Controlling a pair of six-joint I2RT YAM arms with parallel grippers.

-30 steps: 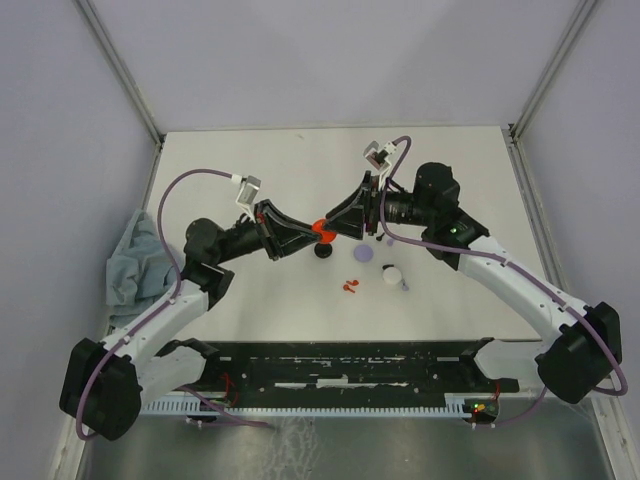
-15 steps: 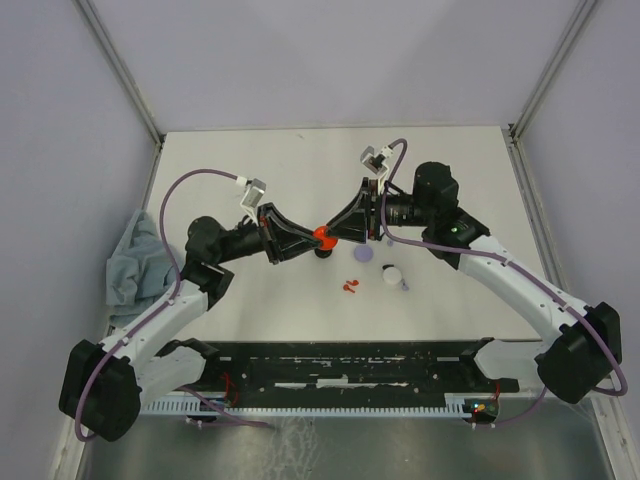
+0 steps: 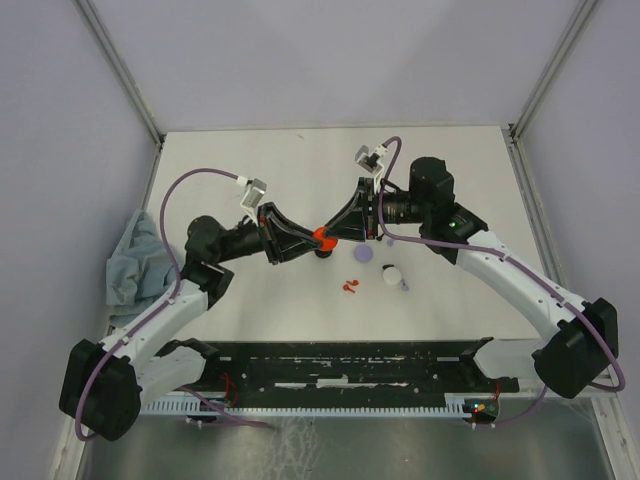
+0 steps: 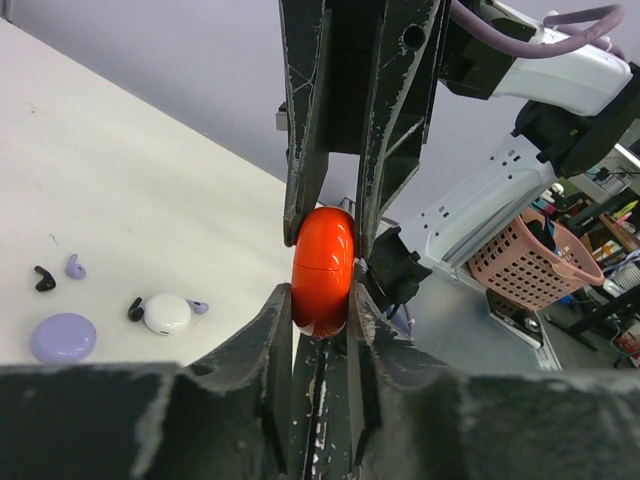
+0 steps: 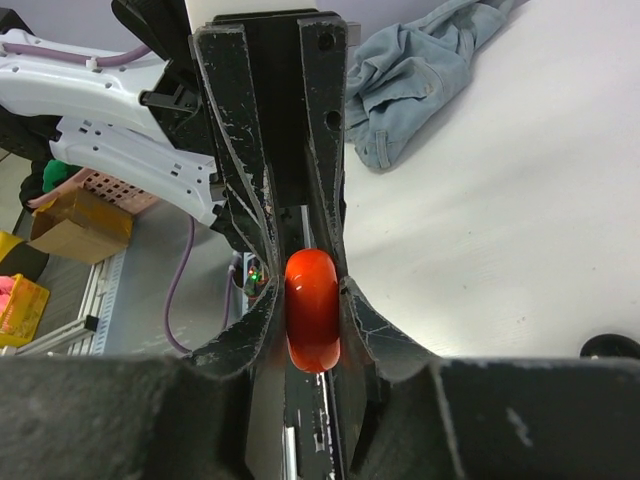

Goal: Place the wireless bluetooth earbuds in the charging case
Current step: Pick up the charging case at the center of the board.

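Note:
Both grippers clamp one closed red round case [image 3: 322, 236] in the air over the table's middle. My left gripper [image 4: 322, 300] is shut on its near edge, and my right gripper [image 5: 313, 310] is shut on the opposite edge. The case shows in the left wrist view [image 4: 322, 270] and the right wrist view [image 5: 313, 308]. Two red earbuds [image 3: 349, 286] lie on the table just in front. A black earbud [image 4: 44, 279] and a lavender earbud [image 4: 74, 266] lie together. Another black earbud [image 4: 134, 310] and another lavender earbud [image 4: 197, 307] flank the white case [image 4: 166, 313].
A lavender round case [image 3: 363, 255], the white case [image 3: 391, 275] and a black case [image 3: 323, 252] lie on the table under and right of the grippers. A crumpled grey-blue cloth [image 3: 130, 262] sits at the left edge. A black rail [image 3: 340, 365] runs along the near edge.
The right gripper has closed in, so both grippers now pinch the red case. The things on the table have not moved.

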